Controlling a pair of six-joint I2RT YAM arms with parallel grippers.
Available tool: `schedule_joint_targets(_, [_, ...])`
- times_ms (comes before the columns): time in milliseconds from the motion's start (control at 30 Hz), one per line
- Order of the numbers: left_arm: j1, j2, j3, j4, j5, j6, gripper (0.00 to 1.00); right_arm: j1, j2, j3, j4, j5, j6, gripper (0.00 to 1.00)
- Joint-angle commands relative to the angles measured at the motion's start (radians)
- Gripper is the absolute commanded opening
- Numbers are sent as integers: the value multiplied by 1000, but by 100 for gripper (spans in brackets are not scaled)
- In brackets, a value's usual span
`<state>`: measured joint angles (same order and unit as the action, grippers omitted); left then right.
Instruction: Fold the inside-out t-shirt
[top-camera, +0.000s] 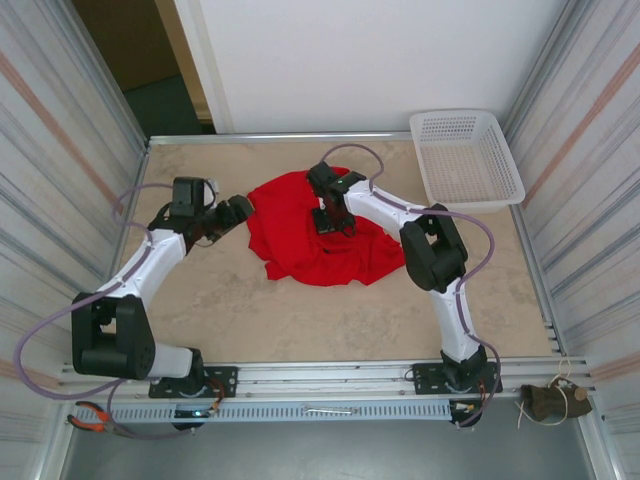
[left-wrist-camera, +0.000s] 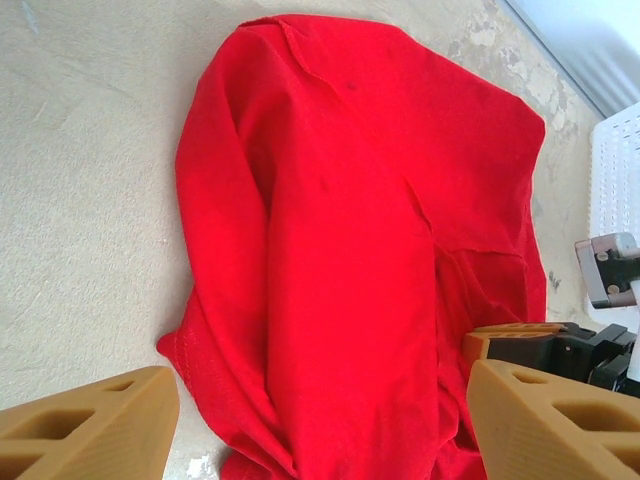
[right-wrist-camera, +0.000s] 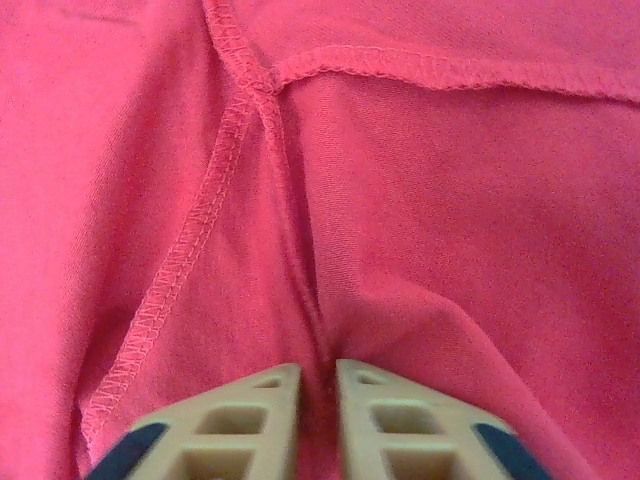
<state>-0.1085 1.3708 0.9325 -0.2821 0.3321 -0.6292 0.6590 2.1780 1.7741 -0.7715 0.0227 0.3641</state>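
Red t-shirt (top-camera: 322, 242) crumpled at middle of tabletop (top-camera: 220, 300), stitched seams showing outward, so inside-out. Right gripper (right-wrist-camera: 317, 375) pinched together on raised fold of cloth near seam junction, probably to lift and spread it. Left gripper (top-camera: 240, 208) apart, empty, just beside shirt's left edge, ready for own hold.

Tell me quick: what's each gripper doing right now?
Left gripper: open, holding nothing, at the edge of the t-shirt.
Right gripper: closed, pinching a fold of the t-shirt.
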Motion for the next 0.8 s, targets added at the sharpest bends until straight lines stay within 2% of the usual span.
schedule_joint_targets(0, [4,7,-19,17,14,-4,77,-5,-26,-19,-11,-19,0,0])
schedule_joint_targets(133, [4,12,-24,-1,8,15,77,-50,-138,-15,-23,-22,-18,0])
schedule_joint_targets(467, [-29,37,-63,27,48,65,77,-279,-540,48,-45,-99,-15,0])
schedule_joint_targets(767, [-86,104,-72,117,60,45,77,-356,-647,-80,10,-135,8,0])
